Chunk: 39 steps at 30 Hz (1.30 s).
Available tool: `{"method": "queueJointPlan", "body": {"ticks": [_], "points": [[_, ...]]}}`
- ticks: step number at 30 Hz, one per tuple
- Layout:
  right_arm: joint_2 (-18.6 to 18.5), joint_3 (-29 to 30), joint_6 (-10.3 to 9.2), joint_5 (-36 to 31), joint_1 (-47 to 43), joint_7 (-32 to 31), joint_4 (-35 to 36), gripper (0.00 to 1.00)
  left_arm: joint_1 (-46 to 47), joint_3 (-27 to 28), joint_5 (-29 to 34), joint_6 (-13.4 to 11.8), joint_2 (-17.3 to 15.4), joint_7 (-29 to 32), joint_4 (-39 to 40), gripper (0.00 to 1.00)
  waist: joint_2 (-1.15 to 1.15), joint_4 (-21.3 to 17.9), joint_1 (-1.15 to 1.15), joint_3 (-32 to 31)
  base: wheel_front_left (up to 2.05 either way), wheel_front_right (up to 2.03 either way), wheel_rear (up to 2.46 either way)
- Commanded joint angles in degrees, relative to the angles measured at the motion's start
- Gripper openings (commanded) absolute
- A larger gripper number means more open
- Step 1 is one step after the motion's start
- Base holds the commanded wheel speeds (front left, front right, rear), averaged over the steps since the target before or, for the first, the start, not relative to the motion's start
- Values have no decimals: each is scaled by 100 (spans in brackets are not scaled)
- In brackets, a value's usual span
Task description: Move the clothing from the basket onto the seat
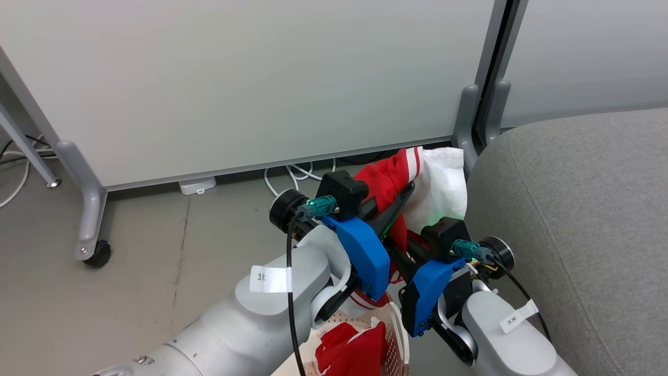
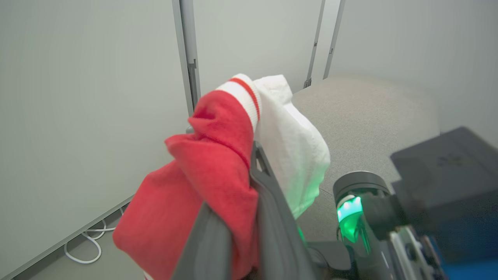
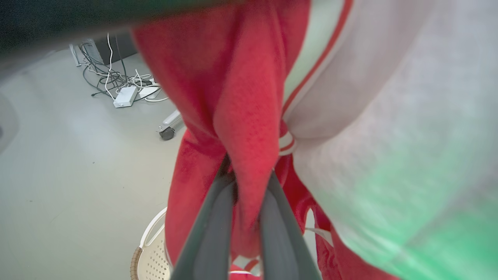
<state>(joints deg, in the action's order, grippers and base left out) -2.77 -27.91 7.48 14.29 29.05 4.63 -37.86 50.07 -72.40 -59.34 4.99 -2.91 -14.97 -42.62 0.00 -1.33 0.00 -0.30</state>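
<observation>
Your left gripper (image 1: 397, 204) is clamped on the red and white top (image 1: 389, 180), with red cloth squeezed between its two dark fingers (image 2: 272, 202). Your right gripper (image 3: 249, 171) is lower down, and it pinches a red fold of the same top between its fingers. Both hold the top up in the air, above the basket (image 3: 151, 256) and just beside the grey seat (image 1: 574, 219). The white part hangs on the side near the seat, and you cannot tell if it touches the seat. The top is not on the seat yet. A second red piece of clothing (image 1: 360, 350) lies in the basket, under your two arms. The basket stands on the grey floor (image 1: 156, 287), close to the seat
</observation>
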Motion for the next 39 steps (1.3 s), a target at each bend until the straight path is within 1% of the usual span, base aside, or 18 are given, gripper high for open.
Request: {"method": "queueJointPlan", "body": {"ticks": [1, 17, 18, 20, 21, 22, 27, 32, 39], "points": [[-21, -26, 2, 56, 44, 47, -45, 0, 49, 22, 29, -40, 3, -32, -31, 0, 0, -15, 0, 0, 0, 0, 0], [-21, -34, 2, 111, 47, 107, -135, 0, 56, 9, 201, -71, 2, -32, -230, 0, 0, -110, 0, 15, 0, 0, 0], [-21, -25, 2, 110, 45, 119, -135, 0, 59, 7, 199, -68, 2, -32, -238, 7, 0, -114, 0, 17, 0, 0, 0], [-21, -1, 2, 97, 37, 136, -132, 0, 74, 21, 205, -61, 2, -32, -232, 47, 0, -119, 0, 20, 0, 0, 0], [-21, 11, 2, 83, 32, 149, -127, 0, 82, 26, 239, -46, 2, -31, -224, 85, 0, -119, 0, 22, 0, 0, 0], [-21, 26, 2, 67, 23, 165, -119, 0, 65, 27, 272, -29, 0, -31, -238, 100, 0, -118, 0, 22, 0, 0, 0], [-39, 120, 3, -7, -38, 209, -58, 0, -119, 197, 497, 48, 1, -30, -239, 100, 0, -109, 0, 39, 0, 0, 0], [-86, 262, 2, -71, -101, 205, 75, 0, -478, 697, 994, 109, -219, -26, 48, 100, 0, -64, 0, 91, 0, 0, 0], [-152, 514, 2, -219, -216, 170, 405, 0, -1321, 1828, 1990, 155, -628, -26, 971, 100, 0, 35, 0, 193, 0, 0, 0]]}}
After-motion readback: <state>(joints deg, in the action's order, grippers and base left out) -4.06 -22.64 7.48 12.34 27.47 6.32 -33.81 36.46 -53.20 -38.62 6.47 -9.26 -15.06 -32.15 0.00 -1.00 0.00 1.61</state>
